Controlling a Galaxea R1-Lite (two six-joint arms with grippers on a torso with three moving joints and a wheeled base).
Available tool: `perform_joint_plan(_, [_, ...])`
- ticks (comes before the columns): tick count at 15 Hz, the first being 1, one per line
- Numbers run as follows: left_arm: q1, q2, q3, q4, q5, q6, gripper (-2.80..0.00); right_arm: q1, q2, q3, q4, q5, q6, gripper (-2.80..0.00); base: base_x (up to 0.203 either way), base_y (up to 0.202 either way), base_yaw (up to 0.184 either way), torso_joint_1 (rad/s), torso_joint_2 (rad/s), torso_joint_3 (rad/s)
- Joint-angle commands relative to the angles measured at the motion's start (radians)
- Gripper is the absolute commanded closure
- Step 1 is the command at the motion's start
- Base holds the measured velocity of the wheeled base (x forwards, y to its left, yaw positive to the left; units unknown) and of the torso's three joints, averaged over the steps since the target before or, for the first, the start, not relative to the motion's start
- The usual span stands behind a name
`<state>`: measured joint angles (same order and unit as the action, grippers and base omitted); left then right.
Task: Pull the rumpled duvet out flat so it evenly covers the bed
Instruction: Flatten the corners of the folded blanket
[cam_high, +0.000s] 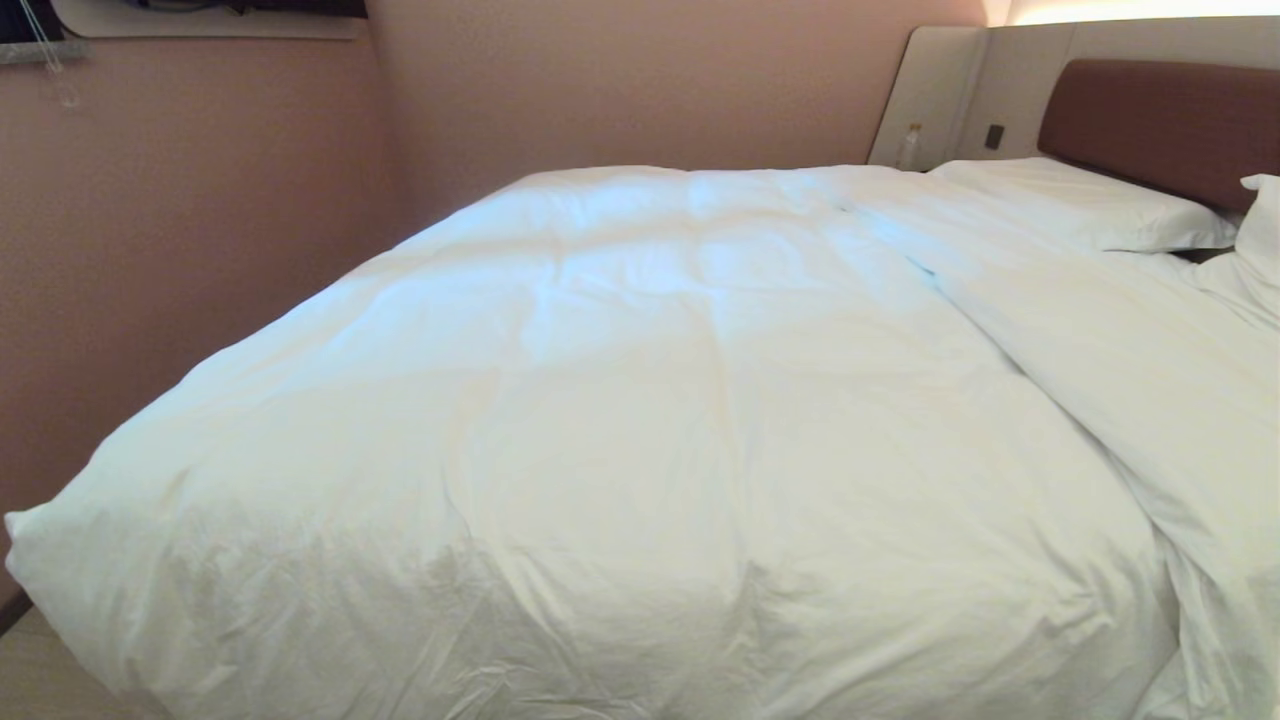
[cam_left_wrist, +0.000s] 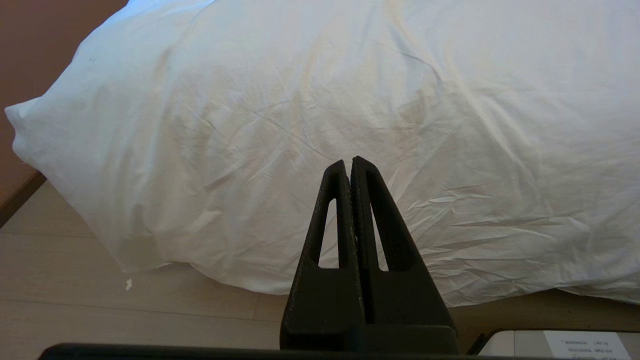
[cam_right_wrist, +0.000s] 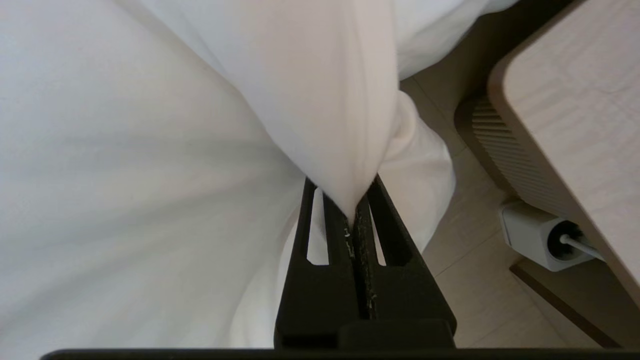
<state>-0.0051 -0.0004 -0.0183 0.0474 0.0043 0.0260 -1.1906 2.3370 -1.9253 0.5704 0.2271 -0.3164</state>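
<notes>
**Right gripper pinches the duvet, left gripper waits**

The right gripper is clenched tight on a fold of the white duvet. The cloth bunches into a point where the two black fingers squeeze it, and it hangs in a soft tent shape from there. The left gripper is closed with nothing in it. It points at the near edge of the duvet but does not touch it.

The head view shows no arms at all. It shows most of the bed, with the puffy duvet spread over most of it. On the right side the duvet is folded back in a long ridge. A white pillow lies by the brown headboard, and a bit of a second pillow peeks in at the edge.

Only the right wrist view shows the pinch. It also shows a pale wooden bedside cabinet and a white plug with a cord near the floor. The left wrist view shows the duvet corner hanging over the bed's end, just above the floor.

The floor is light wood boards. The walls are a dusty pink, and a small bottle stands on the beige panel by the headboard
</notes>
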Motion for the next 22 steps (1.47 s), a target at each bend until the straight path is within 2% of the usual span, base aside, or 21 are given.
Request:
perform_joint_plan(1, [-0.001, 0.000, 0.000, 0.000, 0.000, 0.000, 0.00, -0.007, -0.010, -0.001, 0.005, -0.002, -0.003, 0.00, 0.000, 0.000, 0.000, 0.000, 0.00, 0.000])
perform_joint_plan(11, [0.001, 0.000, 0.000, 0.000, 0.000, 0.000, 0.00, -0.052, -0.054, -0.003, -0.001, -0.005, -0.007, 0.00, 0.000, 0.000, 0.000, 0.000, 0.00, 0.000])
perform_joint_plan(13, [0.000, 0.000, 0.000, 0.000, 0.000, 0.000, 0.00, -0.052, -0.030, -0.003, -0.004, -0.042, -0.010, 0.00, 0.000, 0.000, 0.000, 0.000, 0.00, 0.000])
perform_joint_plan(16, [0.000, 0.000, 0.000, 0.000, 0.000, 0.000, 0.00, -0.050, 0.007, -0.003, -0.007, -0.051, -0.012, 0.00, 0.000, 0.000, 0.000, 0.000, 0.00, 0.000])
perform_joint_plan(22, [0.001, 0.000, 0.000, 0.000, 0.000, 0.000, 0.00, -0.051, -0.067, 0.006, 0.023, -0.009, -0.008, 0.00, 0.000, 0.000, 0.000, 0.000, 0.00, 0.000])
